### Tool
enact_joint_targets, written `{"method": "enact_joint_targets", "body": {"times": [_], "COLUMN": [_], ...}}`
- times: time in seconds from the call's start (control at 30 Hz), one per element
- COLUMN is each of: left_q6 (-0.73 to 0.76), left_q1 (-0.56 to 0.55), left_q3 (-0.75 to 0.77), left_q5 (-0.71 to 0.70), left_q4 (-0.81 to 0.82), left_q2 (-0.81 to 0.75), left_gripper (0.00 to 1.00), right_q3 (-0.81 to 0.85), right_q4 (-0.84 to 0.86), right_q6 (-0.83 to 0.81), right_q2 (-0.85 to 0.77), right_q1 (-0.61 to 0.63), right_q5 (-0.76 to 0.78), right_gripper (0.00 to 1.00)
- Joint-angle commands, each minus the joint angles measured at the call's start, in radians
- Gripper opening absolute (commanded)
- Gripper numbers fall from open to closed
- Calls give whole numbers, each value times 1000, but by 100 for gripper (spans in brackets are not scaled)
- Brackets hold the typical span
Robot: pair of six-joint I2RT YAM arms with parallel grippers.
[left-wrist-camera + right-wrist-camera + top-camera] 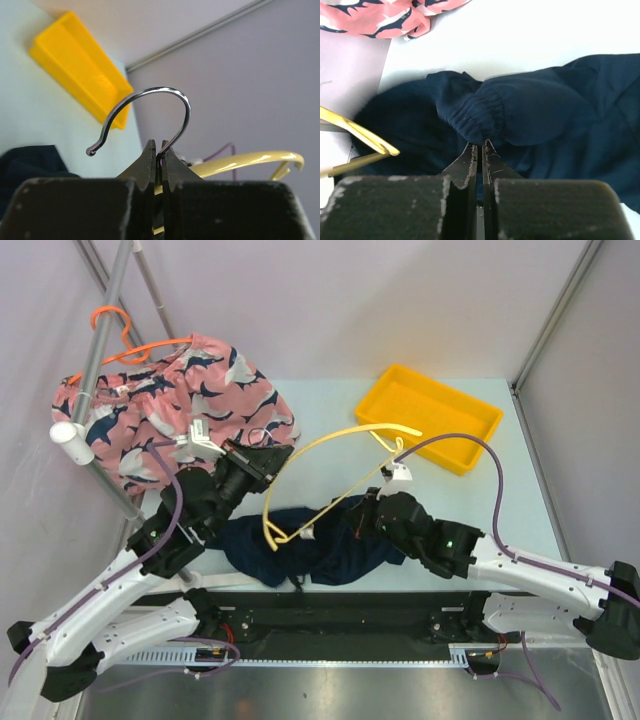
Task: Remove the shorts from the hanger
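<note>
Okay: navy shorts (545,110) soft, light, limp (bunch easily). Right gripper (481,147) clamped on elastic waistband (482,107), good hold. Left gripper (159,150) pinched tight on metal hook (150,95) of yellow hanger (250,161).

A pale, mint-tinged counter (525,505) sits inside an enclosure of plain lavender-grey walls (330,300), joined at the corners by slim metal struts (556,315). A grey pole (117,280) slants up at the left. A brushed metal ledge (330,695) runs along the near edge. The light is soft and even.
</note>
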Motion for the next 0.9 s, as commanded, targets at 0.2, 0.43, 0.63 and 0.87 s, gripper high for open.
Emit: {"method": "enact_joint_targets", "body": {"times": [0.2, 0.43, 0.63, 0.87], "left_q6": [-194, -86, 36, 109], "left_q1": [-5, -5, -5, -5], "left_q3": [-17, 68, 130, 136], "left_q5": [86, 220, 267, 215], "left_q4": [161, 143, 1, -124], "left_q2": [-72, -43, -98, -214], "left_gripper": [0, 0, 0, 0], "right_q3": [-38, -39, -25, 56], "right_q4": [-4, 15, -37, -194], "right_q6": [40, 9, -75, -242], "right_q2": [-171, -179, -315, -461], "right_q1": [-17, -77, -253, -518], "right_q5": [63, 17, 2, 25], "right_gripper": [0, 0, 0, 0]}}
